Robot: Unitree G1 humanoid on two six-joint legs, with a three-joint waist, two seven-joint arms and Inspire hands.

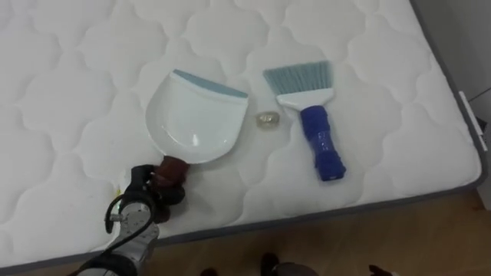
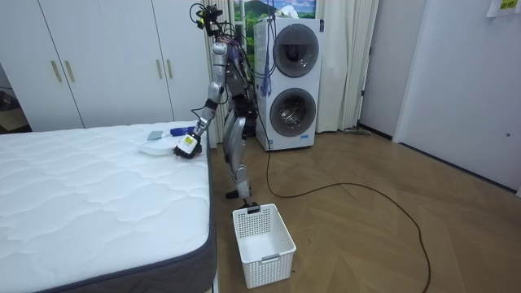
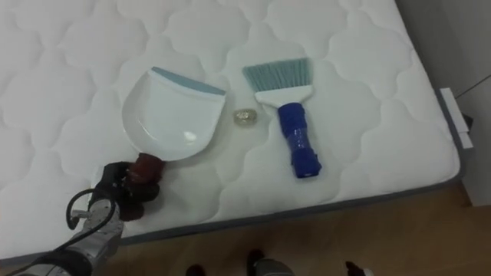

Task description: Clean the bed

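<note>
We see a white quilted bed [image 2: 98, 195] with a grey edge standing on a brown wooden floor [image 2: 342, 244]. Behind it, tall white wardrobe doors [image 2: 106, 65] with brass handles line the wall. Beside them stand two stacked white washing machines [image 2: 295, 85] and long cream curtains [image 2: 352, 65].

left hand [image 1: 146, 195]: black fingers [image 1: 138, 178] | forearm: silver-grey | wrist: looped black cable
</note>
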